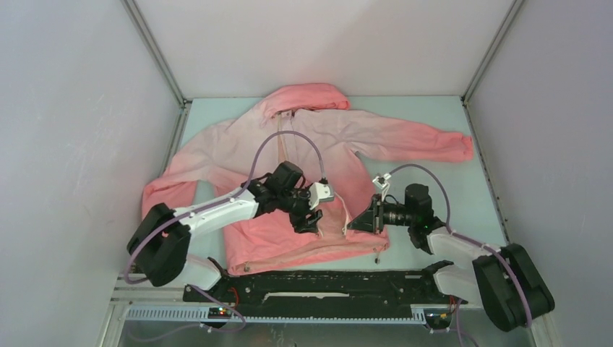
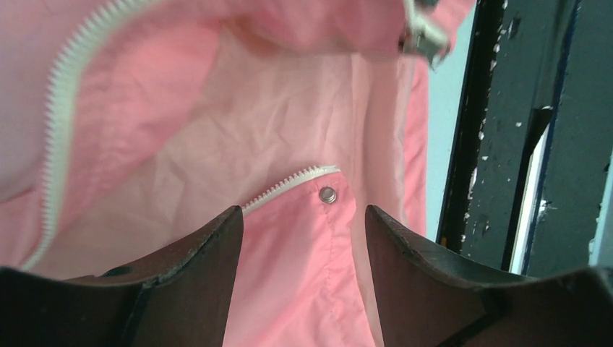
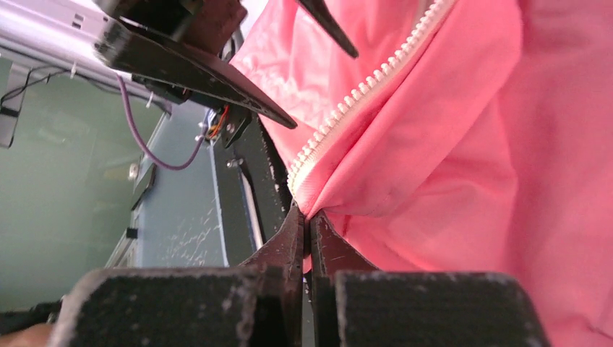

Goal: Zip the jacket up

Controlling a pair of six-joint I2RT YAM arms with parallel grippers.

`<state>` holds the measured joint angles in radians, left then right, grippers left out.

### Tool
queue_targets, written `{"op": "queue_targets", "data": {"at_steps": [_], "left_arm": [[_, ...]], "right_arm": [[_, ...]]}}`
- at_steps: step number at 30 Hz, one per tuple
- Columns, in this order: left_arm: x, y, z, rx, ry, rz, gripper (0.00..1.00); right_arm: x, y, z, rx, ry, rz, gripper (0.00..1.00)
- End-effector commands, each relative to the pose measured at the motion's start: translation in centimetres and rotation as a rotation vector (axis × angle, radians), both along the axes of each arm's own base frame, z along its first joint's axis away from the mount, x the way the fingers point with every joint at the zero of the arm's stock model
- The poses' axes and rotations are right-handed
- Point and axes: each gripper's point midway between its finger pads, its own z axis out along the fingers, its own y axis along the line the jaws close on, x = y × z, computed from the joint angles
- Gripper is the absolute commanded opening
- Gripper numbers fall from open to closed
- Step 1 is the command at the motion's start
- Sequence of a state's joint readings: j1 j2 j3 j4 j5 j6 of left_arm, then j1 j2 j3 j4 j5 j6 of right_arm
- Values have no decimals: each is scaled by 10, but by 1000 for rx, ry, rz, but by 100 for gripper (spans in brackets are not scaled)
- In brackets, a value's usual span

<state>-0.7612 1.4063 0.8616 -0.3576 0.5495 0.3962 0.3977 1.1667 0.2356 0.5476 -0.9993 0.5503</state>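
Observation:
The pink jacket [image 1: 318, 155] lies spread on the table, hood at the far side, front open near the hem. My left gripper [image 1: 309, 220] hovers over the lower left front panel, open and empty; in the left wrist view its fingers [image 2: 195, 275] frame the coral fabric [image 2: 289, 275] below a white zipper end [image 2: 289, 182] and a metal snap [image 2: 327, 194]. My right gripper [image 1: 359, 220] is shut on the jacket's right front edge; in the right wrist view the jaws pinch the fabric [image 3: 448, 181] at the bottom end of the white zipper teeth [image 3: 347, 105].
A black rail [image 1: 325, 282] runs along the table's near edge, just below the hem; it also shows in the left wrist view [image 2: 520, 144]. White walls close in the left, right and back. Teal table surface [image 1: 477, 195] shows at the right of the jacket.

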Motion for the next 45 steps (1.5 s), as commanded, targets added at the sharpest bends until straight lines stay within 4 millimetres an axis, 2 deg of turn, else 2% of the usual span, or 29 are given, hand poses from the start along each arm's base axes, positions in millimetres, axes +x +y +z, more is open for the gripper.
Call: {"op": "queue_targets", "data": {"at_steps": [1,4,10,21,27,31,34,38,42,45], "left_arm": [[7,-8,-12,-40,-48,-46,67],[13,-5,-24,6,-47,-35,65],[20,1,-52,117,36,-25,58],[26,1,-65,167,-4,82,64],[23,0,-82,236,-48,159,65],[26,3,-96,277,-137,239,49],[27,4,-98,267,-195,280,36],[31,4,-85,214,-247,320,23],[27,5,-67,179,-245,321,15],[15,6,-48,140,-210,290,9]], "right_arm": [[14,-17,15,44,-79,-97,0],[17,-23,16,49,-85,-133,0],[16,-23,17,59,-86,-126,0],[16,-23,20,67,-101,-124,0],[15,-24,24,73,-122,-127,0],[15,-24,25,71,-134,-132,0],[14,-25,25,70,-136,-135,0],[13,-23,25,67,-139,-126,0],[14,-21,22,52,-136,-124,0],[12,-11,18,22,-136,-83,0]]}}
